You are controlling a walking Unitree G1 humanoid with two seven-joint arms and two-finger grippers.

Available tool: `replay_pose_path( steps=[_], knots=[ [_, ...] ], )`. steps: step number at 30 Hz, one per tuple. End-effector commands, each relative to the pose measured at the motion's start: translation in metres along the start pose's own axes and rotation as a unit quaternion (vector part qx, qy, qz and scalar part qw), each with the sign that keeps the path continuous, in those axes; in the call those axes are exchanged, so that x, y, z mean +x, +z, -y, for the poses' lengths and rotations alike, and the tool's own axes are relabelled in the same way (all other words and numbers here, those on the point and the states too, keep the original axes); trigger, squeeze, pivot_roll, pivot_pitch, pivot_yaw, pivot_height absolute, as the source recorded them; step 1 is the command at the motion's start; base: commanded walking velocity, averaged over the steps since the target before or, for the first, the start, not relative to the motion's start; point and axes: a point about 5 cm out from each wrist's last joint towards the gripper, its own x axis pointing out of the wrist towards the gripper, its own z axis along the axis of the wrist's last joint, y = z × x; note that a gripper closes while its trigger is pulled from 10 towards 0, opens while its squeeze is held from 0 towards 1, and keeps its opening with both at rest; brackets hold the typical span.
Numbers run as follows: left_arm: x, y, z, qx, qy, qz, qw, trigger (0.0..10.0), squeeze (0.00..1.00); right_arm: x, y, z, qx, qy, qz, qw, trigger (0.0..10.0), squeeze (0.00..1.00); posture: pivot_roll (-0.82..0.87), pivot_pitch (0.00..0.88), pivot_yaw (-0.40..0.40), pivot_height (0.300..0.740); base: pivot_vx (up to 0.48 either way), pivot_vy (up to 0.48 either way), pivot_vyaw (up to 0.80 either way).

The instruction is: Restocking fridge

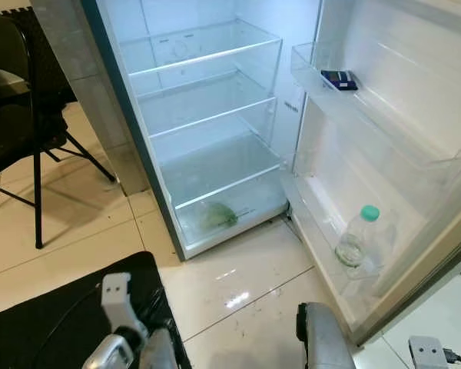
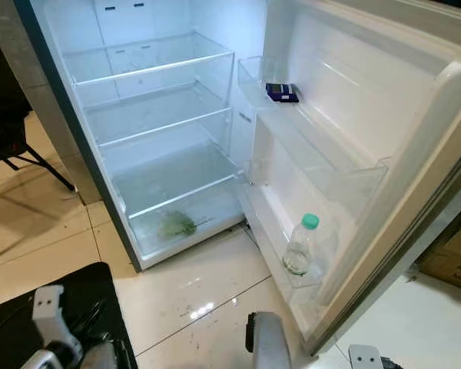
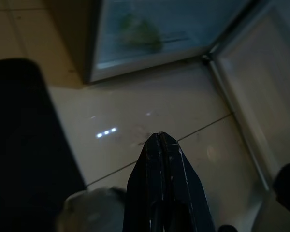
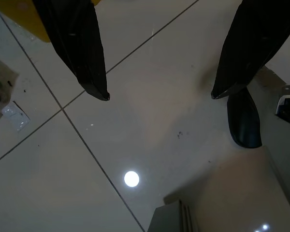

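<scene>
You see the fridge (image 1: 215, 100) open, shelves bare; one bottle (image 1: 359, 238) sits in the door rack. Restocking has barely begun. Left end effector (image 3: 160, 140) is pressed closed and empty; right end effector (image 4: 159, 94) is spread wide, empty.

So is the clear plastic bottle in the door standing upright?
Upright: the clear plastic bottle with a green cap stands in the lowest fridge door shelf, cap on top.

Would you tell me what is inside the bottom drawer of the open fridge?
Through the bottom drawer's clear front, something leafy and green lies near the middle. The frosted plastic blurs it, so I cannot tell what vegetable it is or whether anything lies behind it.
</scene>
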Motion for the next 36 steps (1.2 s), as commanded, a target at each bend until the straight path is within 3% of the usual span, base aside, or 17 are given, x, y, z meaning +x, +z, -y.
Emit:
replay_pose_path(
  steps=[1, 10, 12, 16, 18, 27, 36],
  knots=[
    [-0.005, 0.002, -0.009, 0.008, 0.016, 0.001, 1.0, 10.0, 0.0, -0.001, -0.002, 0.003, 0.008, -0.007, -0.004, 1.0, 10.0, 0.0, -0.07, 0.06, -0.024, 0.538, 0.0, 0.0, 0.0],
    [-0.022, -0.015, -0.025, -0.011, 0.087, -0.035, 0.996, 10.0, 0.0, -0.001, -0.005, 0.007, 0.002, -0.028, -0.011, 1.0, 10.0, 0.0, -0.07, 0.05, -0.024, 0.548, 0.0, 0.0, 0.0],
    [-0.033, -0.031, -0.031, -0.021, 0.133, -0.073, 0.988, 10.0, 0.0, -0.002, -0.006, 0.009, 0.011, -0.029, -0.012, 0.999, 10.0, 0.0, -0.07, 0.044, -0.024, 0.552, 0.0, 0.0, 0.0],
    [-0.04, -0.042, -0.034, -0.024, 0.159, -0.1, 0.982, 10.0, 0.0, -0.002, -0.006, 0.01, 0.014, -0.027, -0.01, 0.999, 10.0, 0.0, -0.07, 0.044, -0.023, 0.562, 0.0, 0.0, 0.0],
    [-0.052, -0.056, -0.035, -0.033, 0.184, -0.131, 0.974, 10.0, 0.0, -0.002, -0.007, 0.011, 0.017, -0.028, -0.011, 0.999, 10.0, 0.0, -0.07, 0.043, -0.023, 0.576, 0.0, 0.0, 0.0],
    [-0.074, -0.08, -0.035, -0.062, 0.227, -0.174, 0.956, 10.0, 0.0, -0.002, -0.011, 0.009, 0.014, -0.041, -0.022, 0.999, 10.0, 0.0, -0.07, 0.04, -0.023, 0.591, 0.0, 0.0, 0.0],
    [-0.077, -0.082, -0.038, -0.068, 0.246, -0.178, 0.95, 10.0, 0.0, -0.003, -0.01, 0.009, 0.014, -0.035, -0.016, 0.999, 10.0, 0.0, -0.07, 0.033, -0.027, 0.596, 0.0, 0.0, 0.0]
  ],
)
